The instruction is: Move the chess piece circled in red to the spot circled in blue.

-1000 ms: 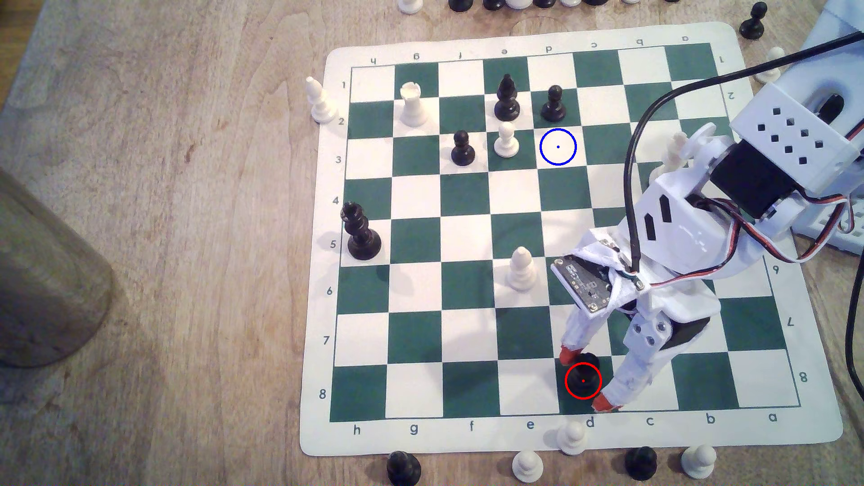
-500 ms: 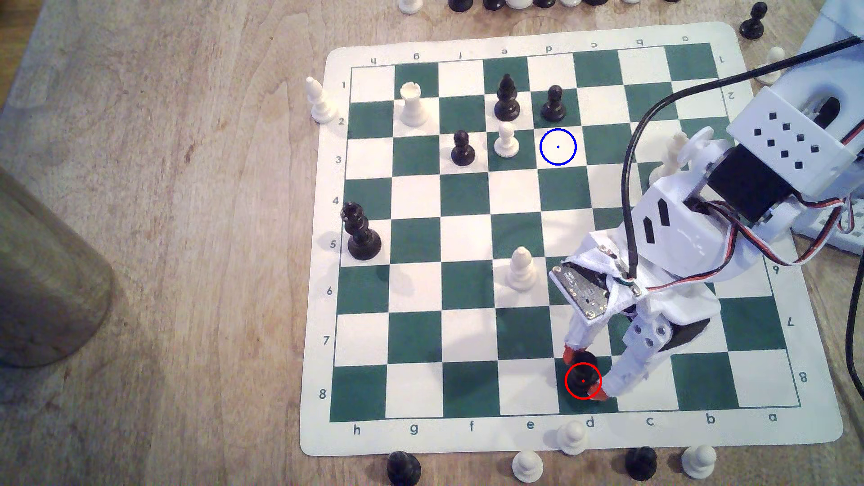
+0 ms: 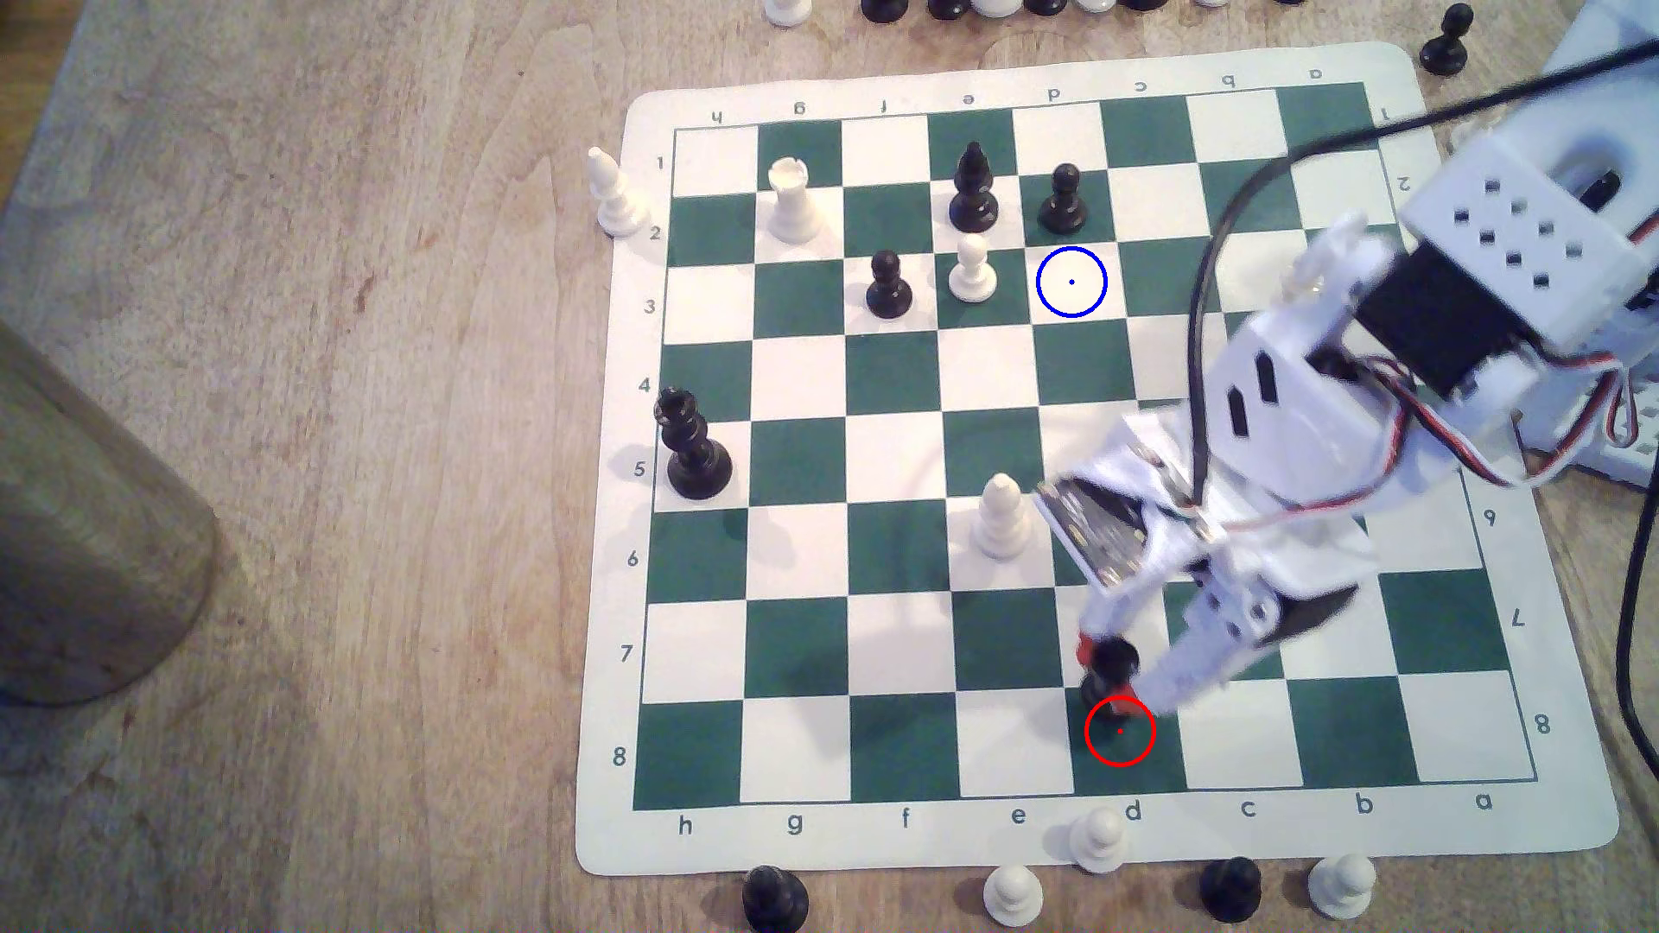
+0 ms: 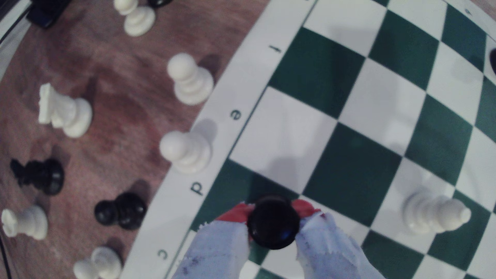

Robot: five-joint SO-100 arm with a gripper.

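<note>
My end effector (image 3: 1111, 668) is clamped on the chess piece (image 3: 1110, 675), its red-tipped fingers (image 4: 236, 213) pressing the black head from both sides, as the wrist view shows plainly. A second ago those fingers stood spread around the piece on the red-ringed green square (image 3: 1119, 731); half a second ago they were still drawing in towards it. Now the piece has left the ring and hangs over that square's far edge, towards the row marked 7, and my arm blurs with motion in the exterior view. I judge the grasp made and the lift begun. The spot (image 3: 1071, 282), a white square ringed in blue, lies well apart up the board (image 3: 1454, 825), bare, with a black pawn (image 3: 1064, 199) just beyond it and a white pawn (image 3: 972, 269) just beside it towards the exterior view's left. The white bishop (image 3: 1001, 518) stands near my path; the carry probably needs height to pass it.
</note>
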